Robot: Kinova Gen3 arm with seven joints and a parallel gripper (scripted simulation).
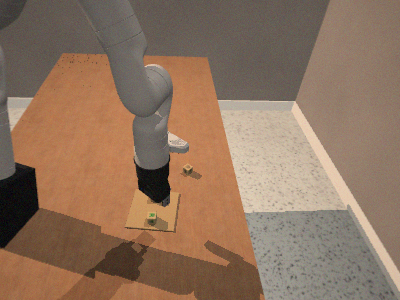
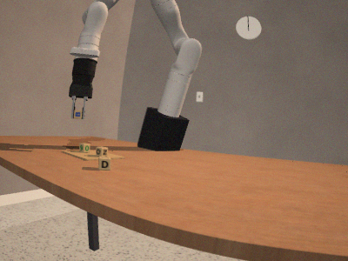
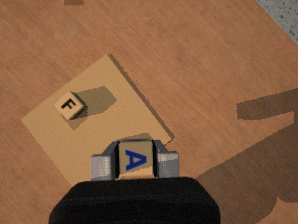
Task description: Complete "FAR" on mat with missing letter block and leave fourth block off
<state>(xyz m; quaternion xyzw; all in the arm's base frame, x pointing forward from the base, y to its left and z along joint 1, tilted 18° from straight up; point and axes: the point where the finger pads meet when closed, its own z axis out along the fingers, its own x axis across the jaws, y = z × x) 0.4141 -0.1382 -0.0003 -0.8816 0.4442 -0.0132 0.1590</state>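
Observation:
My gripper (image 3: 136, 153) is shut on the block with a blue A (image 3: 135, 159) on the face toward the wrist camera. It holds the block high above the tan mat (image 3: 95, 117), as the exterior view shows (image 2: 78, 114). A block with a black F (image 3: 70, 105) on top lies on the mat. In the exterior view two blocks sit on the mat, one at the left (image 2: 84, 147) and one at the right (image 2: 101, 151). In the top view only one mat block (image 1: 151, 216) shows; the arm hides the other. The mat (image 1: 152, 210) lies flat.
A block with a D on its side (image 2: 104, 163) lies on the table off the mat; it also shows in the top view (image 1: 188, 169). The robot's black base (image 1: 15, 200) stands left of the mat. The table's right edge is more than a mat's width from the mat.

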